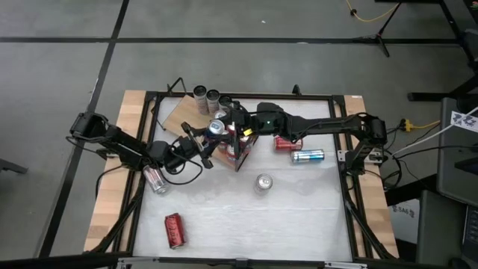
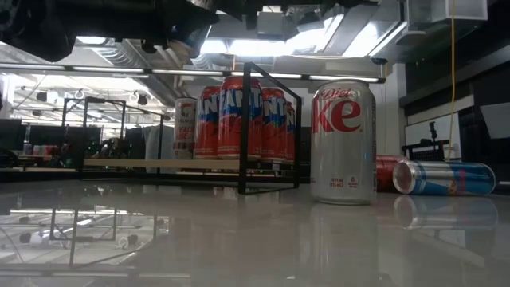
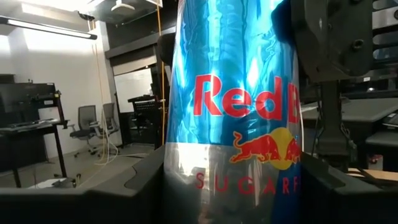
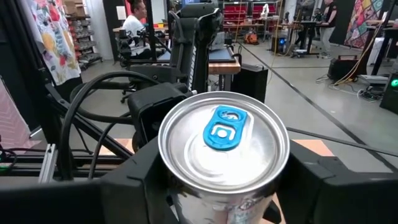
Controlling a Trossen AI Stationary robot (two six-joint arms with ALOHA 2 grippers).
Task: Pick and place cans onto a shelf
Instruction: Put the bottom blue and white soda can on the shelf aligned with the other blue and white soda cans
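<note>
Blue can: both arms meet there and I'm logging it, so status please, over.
Left gripper part open around blue can, held upright. Right gripper shut on the same can from the side. Silver can stands apart, not in the way.

Blue-silver can (image 3: 233,112): "Red B…", "SUGARF…". Upright silver can (image 2: 343,141): "Diet", "ke".

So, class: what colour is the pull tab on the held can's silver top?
Blue pull tab, clearest in the right wrist view.
</note>
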